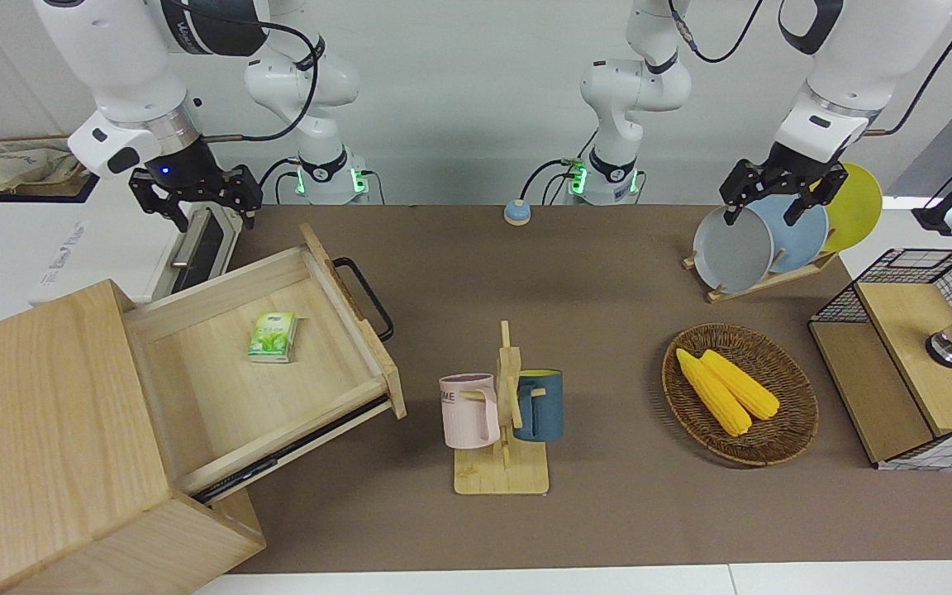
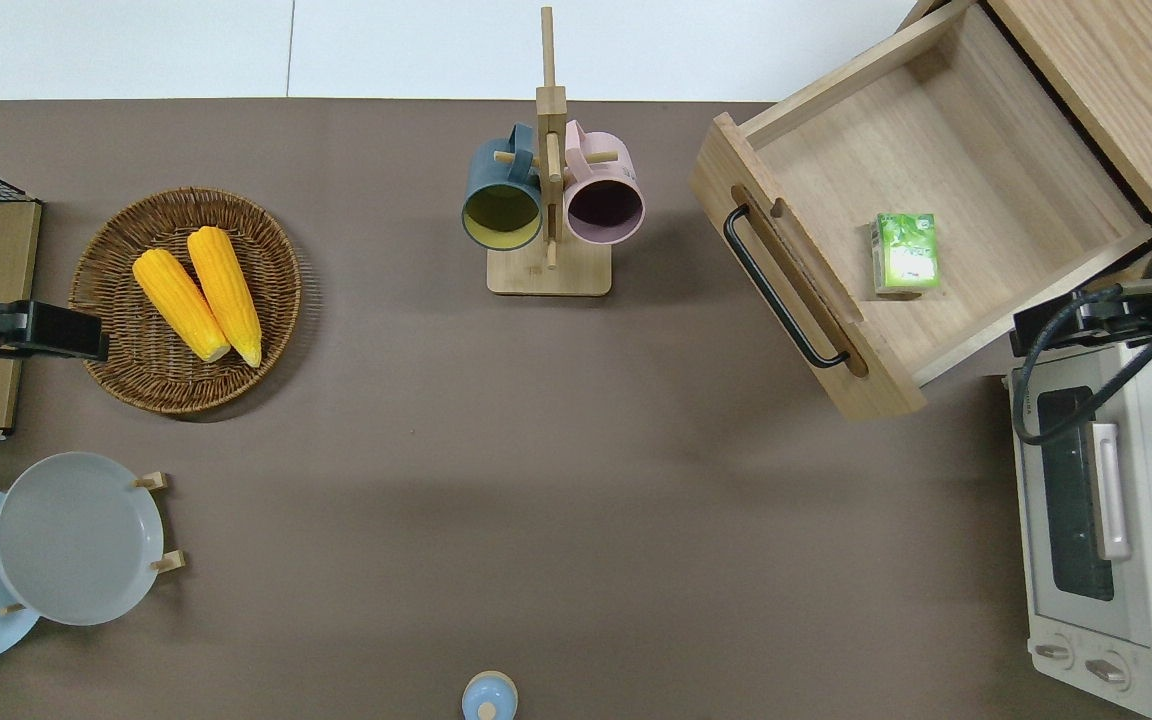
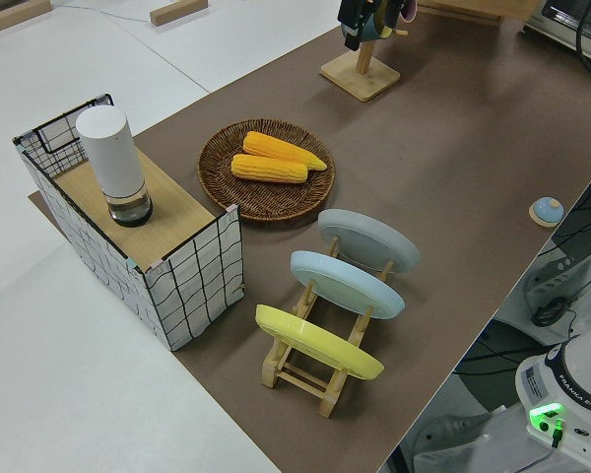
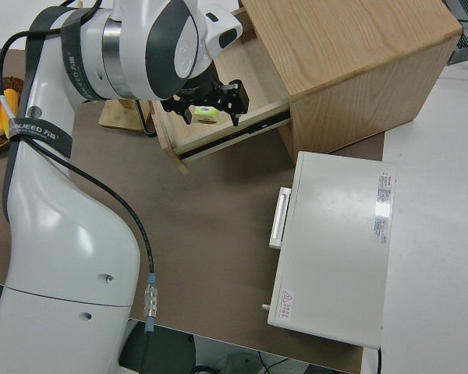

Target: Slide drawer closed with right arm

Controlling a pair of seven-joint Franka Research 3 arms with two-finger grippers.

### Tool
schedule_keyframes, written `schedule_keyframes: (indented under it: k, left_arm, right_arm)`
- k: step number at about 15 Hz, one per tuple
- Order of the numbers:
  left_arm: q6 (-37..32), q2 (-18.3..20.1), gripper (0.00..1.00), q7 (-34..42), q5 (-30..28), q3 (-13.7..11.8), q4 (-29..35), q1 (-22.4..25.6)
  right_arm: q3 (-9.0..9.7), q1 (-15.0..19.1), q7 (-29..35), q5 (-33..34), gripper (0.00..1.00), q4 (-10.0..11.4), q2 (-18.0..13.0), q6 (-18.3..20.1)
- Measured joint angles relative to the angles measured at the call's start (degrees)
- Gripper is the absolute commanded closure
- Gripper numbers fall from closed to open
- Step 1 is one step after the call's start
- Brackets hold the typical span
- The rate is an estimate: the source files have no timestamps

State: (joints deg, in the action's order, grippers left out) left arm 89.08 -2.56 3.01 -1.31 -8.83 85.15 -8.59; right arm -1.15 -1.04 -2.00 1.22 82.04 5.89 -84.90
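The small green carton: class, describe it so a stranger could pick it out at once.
Find the big pale-wood cabinet at the right arm's end of the table. Its wide drawer stands pulled open. The small green carton lies flat on the drawer's floor, the only thing inside.

Right hand (image 1: 195, 198) hangs raised, fingers seemingly spread; the left arm is parked.

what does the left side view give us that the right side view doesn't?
Left side view only: the three plates on their rack, the mesh-sided box with a white cylinder on top, and the small blue knob. Right side view only: the right hand over the open drawer, most of the cabinet and most of the toaster oven. Both: the brown mat, the corn basket and the mug stand's base.
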Motion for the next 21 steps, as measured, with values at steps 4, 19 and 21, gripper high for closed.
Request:
schedule_keyframes:
  k: [4,19,21]
  left_arm:
    - [0.0,0.0,0.0,0.0,0.0,0.0,0.0,0.0]
    - [0.0,0.0,0.0,0.0,0.0,0.0,0.0,0.0]
    - [0.0,0.0,0.0,0.0,0.0,0.0,0.0,0.0]
  right_arm:
    - [0.0,0.0,0.0,0.0,0.015,0.0,0.0,-0.09]
    - [0.01,0.0,0.0,0.0,1.0,0.0,0.0,-0.1]
    - [0.09,0.0,0.0,0.0,1.0,0.0,0.0,-0.1]
